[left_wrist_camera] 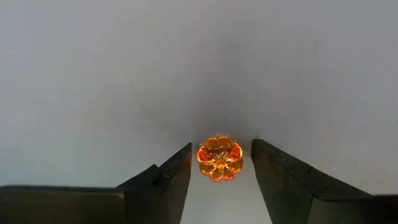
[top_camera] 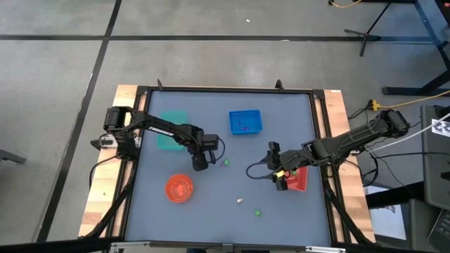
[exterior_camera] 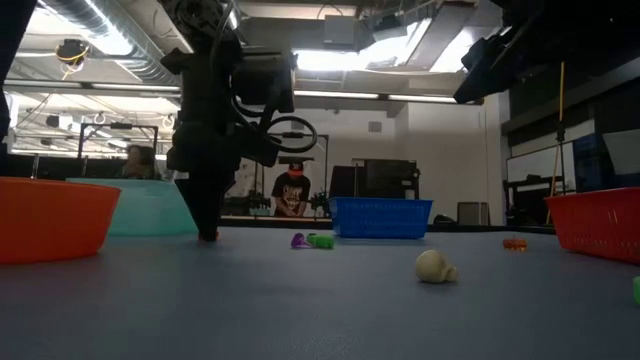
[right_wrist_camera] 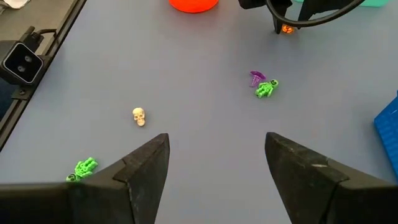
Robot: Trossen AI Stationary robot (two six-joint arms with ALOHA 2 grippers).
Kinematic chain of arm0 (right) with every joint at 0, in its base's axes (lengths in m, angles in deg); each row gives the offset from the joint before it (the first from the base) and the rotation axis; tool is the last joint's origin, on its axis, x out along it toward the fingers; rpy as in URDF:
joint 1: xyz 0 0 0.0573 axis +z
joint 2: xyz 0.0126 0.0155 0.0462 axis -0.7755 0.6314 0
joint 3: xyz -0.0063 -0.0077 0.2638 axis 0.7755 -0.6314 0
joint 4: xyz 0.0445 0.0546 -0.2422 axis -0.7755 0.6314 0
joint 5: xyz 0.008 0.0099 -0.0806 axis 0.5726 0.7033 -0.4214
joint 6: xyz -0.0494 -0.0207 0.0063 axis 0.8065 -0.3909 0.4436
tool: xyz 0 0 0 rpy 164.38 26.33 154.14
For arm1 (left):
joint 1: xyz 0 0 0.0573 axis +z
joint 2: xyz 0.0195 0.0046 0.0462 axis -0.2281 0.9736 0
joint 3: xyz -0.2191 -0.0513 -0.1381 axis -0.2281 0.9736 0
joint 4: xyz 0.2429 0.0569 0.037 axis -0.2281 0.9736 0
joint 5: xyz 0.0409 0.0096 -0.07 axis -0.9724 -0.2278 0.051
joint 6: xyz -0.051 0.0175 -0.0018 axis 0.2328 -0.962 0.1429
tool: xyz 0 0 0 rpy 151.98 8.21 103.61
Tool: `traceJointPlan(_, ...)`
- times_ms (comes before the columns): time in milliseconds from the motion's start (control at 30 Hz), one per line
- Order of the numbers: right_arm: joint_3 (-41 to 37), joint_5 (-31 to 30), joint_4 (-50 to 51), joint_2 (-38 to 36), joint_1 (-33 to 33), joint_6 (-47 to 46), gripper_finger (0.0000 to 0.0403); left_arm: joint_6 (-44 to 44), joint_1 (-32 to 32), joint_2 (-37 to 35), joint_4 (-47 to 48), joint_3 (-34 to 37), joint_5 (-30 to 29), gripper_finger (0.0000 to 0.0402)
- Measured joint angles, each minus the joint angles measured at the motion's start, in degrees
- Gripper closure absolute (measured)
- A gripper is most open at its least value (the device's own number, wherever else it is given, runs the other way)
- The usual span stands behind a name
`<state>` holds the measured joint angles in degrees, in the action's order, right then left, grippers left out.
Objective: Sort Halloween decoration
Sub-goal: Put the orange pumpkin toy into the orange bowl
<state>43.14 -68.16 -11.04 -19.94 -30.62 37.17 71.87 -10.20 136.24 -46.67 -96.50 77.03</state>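
Observation:
A small orange pumpkin trinket (left_wrist_camera: 219,158) lies on the grey table, between the fingers of my left gripper (left_wrist_camera: 221,171). The gripper is open and points straight down, its tips at the tabletop (exterior_camera: 207,235); a narrow gap shows on each side of the pumpkin. My right gripper (right_wrist_camera: 217,165) hangs open over the table's right part, near the red tray (top_camera: 300,181), with nothing between its fingers. Loose on the table lie a purple trinket (right_wrist_camera: 256,77) beside a green one (right_wrist_camera: 266,88), a cream skull (right_wrist_camera: 138,116) and another green figure (right_wrist_camera: 84,168).
An orange round bowl (top_camera: 179,188) stands just toward the near edge from my left gripper. A teal tray (top_camera: 171,130) is at the far left and a blue tray (top_camera: 245,121) at the far middle. Another small orange trinket (exterior_camera: 514,243) lies near the red tray. A person (exterior_camera: 291,190) sits beyond the table.

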Motion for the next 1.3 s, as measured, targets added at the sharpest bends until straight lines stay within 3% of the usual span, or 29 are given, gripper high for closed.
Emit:
traceJointPlan(400, 0.0, 0.0, 0.0, 0.0, 0.0, 0.0, 0.0139, 0.39, -0.04, 0.03, 0.41, 0.04, 0.21, 0.0313)
traceJointPlan(667, 0.0, 0.0, 0.0, 0.02, 0.0, 0.02, 0.0139, 0.48, -0.04, 0.19, 1.29, -0.64, 0.02, 0.0322)
traceJointPlan(1133, -0.01, 0.0, 0.0, 0.02, 0.0, 0.01, 0.0139, 0.34, -3.32, 0.45, 16.05, -16.1, -0.26, 0.0322)
traceJointPlan(1300, -0.01, 0.0, 0.0, 0.02, 0.0, 0.02, 0.0139, 3.4, -7.17, 0.35, 21.12, -20.33, 5.26, 0.0321)
